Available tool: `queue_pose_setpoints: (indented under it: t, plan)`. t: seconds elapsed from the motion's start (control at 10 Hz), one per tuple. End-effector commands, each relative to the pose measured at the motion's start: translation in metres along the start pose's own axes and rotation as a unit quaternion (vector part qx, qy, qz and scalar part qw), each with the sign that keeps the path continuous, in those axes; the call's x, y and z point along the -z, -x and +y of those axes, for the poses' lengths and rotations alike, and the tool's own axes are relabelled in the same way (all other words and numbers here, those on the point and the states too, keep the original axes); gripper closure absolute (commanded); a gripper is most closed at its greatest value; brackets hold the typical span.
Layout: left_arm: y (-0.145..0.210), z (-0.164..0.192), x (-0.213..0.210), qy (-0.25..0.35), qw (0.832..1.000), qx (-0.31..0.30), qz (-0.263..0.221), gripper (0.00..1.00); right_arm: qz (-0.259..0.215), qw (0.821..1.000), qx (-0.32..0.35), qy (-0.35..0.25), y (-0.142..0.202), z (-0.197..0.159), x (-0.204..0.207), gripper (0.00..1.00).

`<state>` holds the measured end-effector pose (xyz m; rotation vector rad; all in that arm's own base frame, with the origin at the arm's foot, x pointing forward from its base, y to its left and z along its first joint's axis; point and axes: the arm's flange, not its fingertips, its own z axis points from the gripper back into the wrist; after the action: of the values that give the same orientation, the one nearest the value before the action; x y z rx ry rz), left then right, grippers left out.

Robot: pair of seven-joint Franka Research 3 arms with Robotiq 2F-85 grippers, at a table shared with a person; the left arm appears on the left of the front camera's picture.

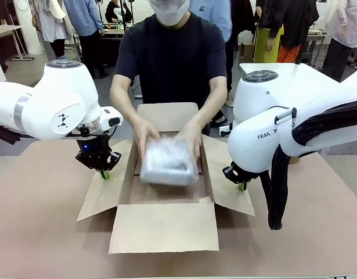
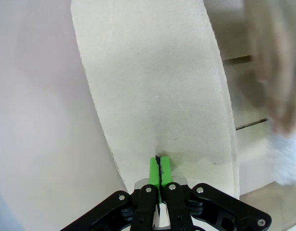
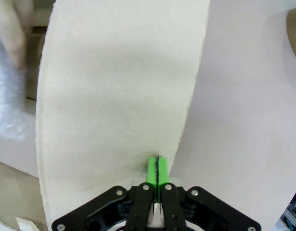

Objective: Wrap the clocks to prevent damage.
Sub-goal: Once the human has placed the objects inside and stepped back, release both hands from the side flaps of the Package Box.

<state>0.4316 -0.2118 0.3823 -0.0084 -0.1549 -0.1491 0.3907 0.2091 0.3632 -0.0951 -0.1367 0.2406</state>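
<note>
Lowering a bundle swathed in clear bubble wrap (image 1: 168,163) into an open brown cardboard box (image 1: 163,228), a person's hands (image 1: 144,133) worked between two white robot arms. Both arms' jaws were pressed together, pinching nothing, and bore tip-down on the box's side flaps: the left arm (image 1: 50,107) on the left flap (image 1: 101,195), the right arm (image 1: 271,136) on the right flap (image 1: 231,189). The bundle, presumably a wrapped clock though its contents could not be made out, sat within the box's opening between the hands; whether it had reached the box floor could not be told. Trouble looked likeliest at the right flap, where the green pads (image 3: 152,168) stood close to the cardboard's edge; a small slip there could have let the flap spring up against the bundle or the person's wrists. A bundle dropped rather than set down might also have jolted the box from under the tips. The box sat on a smooth, pinkish-tan bench (image 1: 39,232); behind it, a busy room held several standing people and other tables.
</note>
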Motion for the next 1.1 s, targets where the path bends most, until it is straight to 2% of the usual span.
queue_pose_setpoints:
  t: [0.0,1.0]
  plan:
    - [0.0009,0.0009,0.0009,-0.006,1.000,0.004,0.003,0.99,0.003,1.000,0.001,0.000,0.0003,-0.0002,0.0027,0.99]
    - [0.0009,0.0009,0.0009,-0.006,1.000,0.004,0.003,0.99,0.003,1.000,0.001,0.000,0.0003,-0.0002,0.0027,0.99]
